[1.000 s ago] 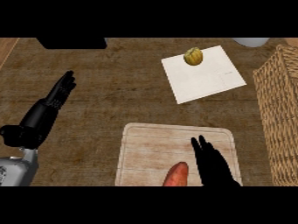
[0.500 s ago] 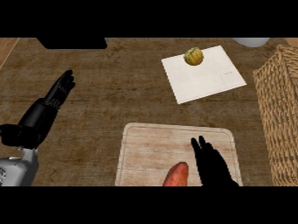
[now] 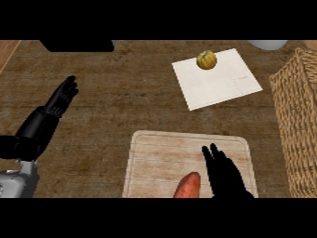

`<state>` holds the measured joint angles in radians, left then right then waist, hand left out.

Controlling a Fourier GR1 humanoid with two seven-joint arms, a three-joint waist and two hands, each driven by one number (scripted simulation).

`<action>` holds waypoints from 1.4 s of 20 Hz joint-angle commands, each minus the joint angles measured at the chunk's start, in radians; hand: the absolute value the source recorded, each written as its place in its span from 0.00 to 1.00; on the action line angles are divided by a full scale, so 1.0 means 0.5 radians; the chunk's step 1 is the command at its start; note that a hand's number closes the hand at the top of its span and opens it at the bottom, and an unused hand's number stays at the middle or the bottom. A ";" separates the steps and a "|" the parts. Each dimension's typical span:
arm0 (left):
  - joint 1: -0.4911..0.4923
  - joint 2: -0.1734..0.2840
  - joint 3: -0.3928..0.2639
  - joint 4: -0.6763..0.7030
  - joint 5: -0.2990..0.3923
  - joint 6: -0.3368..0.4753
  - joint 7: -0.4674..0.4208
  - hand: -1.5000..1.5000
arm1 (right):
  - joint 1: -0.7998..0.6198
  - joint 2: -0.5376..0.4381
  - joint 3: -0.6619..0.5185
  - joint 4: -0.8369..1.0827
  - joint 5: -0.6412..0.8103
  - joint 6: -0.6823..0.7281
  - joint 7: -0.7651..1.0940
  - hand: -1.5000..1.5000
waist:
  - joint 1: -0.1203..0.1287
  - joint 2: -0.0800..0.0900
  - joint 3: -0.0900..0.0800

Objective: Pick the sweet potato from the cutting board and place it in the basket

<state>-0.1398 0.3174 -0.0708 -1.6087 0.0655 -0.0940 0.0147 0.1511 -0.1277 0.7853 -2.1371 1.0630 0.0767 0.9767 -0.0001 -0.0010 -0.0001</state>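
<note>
An orange sweet potato [image 3: 188, 187] lies at the near edge of the pale wooden cutting board [image 3: 168, 153], partly cut off by the view's lower edge. My right hand [image 3: 222, 174] rests just to its right over the board, fingers straight and pointing away, open and holding nothing. The wicker basket [image 3: 308, 116] stands along the right side of the counter. My left hand [image 3: 48, 116] stays open at the left, fingers straight, well away from the board.
A white sheet [image 3: 219, 81] lies at the back with a yellowish round fruit [image 3: 206, 59] at the middle of its far edge. A black object [image 3: 78, 45] sits at the back left, and a pale bowl [image 3: 267, 44] at the back right.
</note>
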 commanded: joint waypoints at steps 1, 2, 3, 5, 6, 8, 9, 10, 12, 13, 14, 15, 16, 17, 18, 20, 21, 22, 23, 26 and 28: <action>-0.043 -0.029 0.014 0.019 -0.028 -0.017 0.010 0.50 | -0.105 0.225 0.106 0.312 0.085 0.014 0.113 0.00 | 0.003 0.002 0.000; -0.068 -0.076 -0.011 0.054 -0.078 0.028 0.015 0.50 | 0.029 0.085 0.089 0.339 0.085 -0.160 -0.018 0.00 | -0.006 0.002 0.001; -0.121 -0.081 0.007 0.261 -0.109 -0.002 -0.160 0.50 | 0.015 0.155 0.198 0.279 0.130 -0.063 0.095 0.00 | -0.014 0.003 -0.001; -0.021 -0.076 0.005 -0.028 -0.080 0.014 0.041 0.50 | 0.064 0.099 0.207 0.291 0.159 -0.113 0.068 0.00 | -0.001 -0.002 0.000; 0.004 -0.086 -0.001 -0.053 -0.071 -0.021 0.064 0.50 | -0.071 0.173 0.092 0.256 0.066 0.035 0.115 0.00 | 0.004 0.000 0.000; -0.109 -0.116 0.030 0.076 -0.100 0.000 0.049 0.50 | -0.036 0.128 0.066 0.370 0.056 -0.105 0.000 0.00 | -0.003 0.001 0.000; -0.037 -0.046 0.071 0.026 -0.057 -0.071 -0.003 0.50 | -0.044 0.177 0.133 0.416 0.133 -0.099 0.072 0.00 | 0.002 0.000 0.000; -0.155 -0.063 0.109 0.178 -0.067 -0.065 -0.034 0.50 | 0.004 0.112 0.112 0.375 0.090 -0.104 0.036 0.00 | -0.007 0.002 0.000; 0.050 -0.102 0.040 0.116 -0.154 -0.047 -0.183 0.50 | -0.009 0.135 0.088 0.459 0.081 -0.153 0.014 0.00 | 0.002 0.001 0.000; -0.023 -0.115 0.061 0.170 -0.139 -0.064 -0.149 0.50 | -0.063 0.203 0.060 0.509 0.094 -0.135 0.048 0.00 | -0.001 0.002 0.000; -0.085 -0.073 0.112 0.210 -0.098 -0.103 -0.140 0.50 | -0.198 0.247 -0.138 0.690 -0.055 -0.111 -0.057 0.00 | 0.004 0.005 0.000; -0.055 -0.044 0.141 0.153 -0.094 -0.131 -0.102 0.50 | -0.081 0.243 0.042 0.623 0.093 -0.142 0.040 0.00 | 0.000 0.001 0.000; -0.056 -0.141 0.039 -0.088 -0.117 -0.034 0.139 0.50 | -0.006 0.181 0.043 0.599 0.091 -0.178 0.014 0.00 | 0.001 -0.001 0.001; -0.065 -0.081 0.154 0.124 -0.067 -0.142 -0.052 0.50 | -0.095 0.250 0.080 0.638 0.123 -0.135 0.102 0.00 | -0.001 0.001 0.000; -0.044 -0.144 0.073 0.055 -0.163 -0.068 0.005 0.50 | -0.064 0.207 -0.034 0.708 0.021 -0.182 -0.059 0.00 | 0.000 0.001 0.001; 0.071 -0.079 0.139 -0.059 -0.097 -0.143 -0.038 0.50 | 0.098 0.101 0.017 0.685 0.053 -0.306 -0.102 0.00 | 0.002 -0.001 0.001; -0.147 -0.052 0.218 0.154 -0.063 -0.193 -0.037 0.50 | -0.162 0.250 -0.056 0.839 -0.024 -0.212 -0.037 0.00 | 0.000 0.003 0.000; 0.005 -0.132 0.138 0.001 -0.115 -0.158 0.019 0.50 | -0.069 0.232 -0.060 0.718 0.003 -0.174 -0.048 0.00 | 0.000 0.001 0.000; -0.079 -0.087 0.216 0.132 -0.068 -0.213 -0.033 0.50 | -0.047 0.139 -0.120 0.673 -0.105 -0.131 -0.147 0.00 | -0.003 0.002 0.000; -0.038 -0.031 0.278 0.062 -0.043 -0.273 -0.008 0.50 | 0.013 0.161 -0.034 0.774 -0.082 -0.215 -0.174 0.00 | -0.001 0.001 0.000; -0.025 -0.168 0.160 -0.034 -0.177 -0.119 0.074 0.50 | -0.034 0.252 0.030 0.823 -0.085 -0.181 -0.110 0.00 | 0.000 0.001 0.000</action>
<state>-0.1470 0.2560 0.0141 -1.6047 0.0050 -0.1739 0.0194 0.1363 -0.0258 0.7711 -1.7423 1.0355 -0.0298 0.9070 0.0001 -0.0005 0.0001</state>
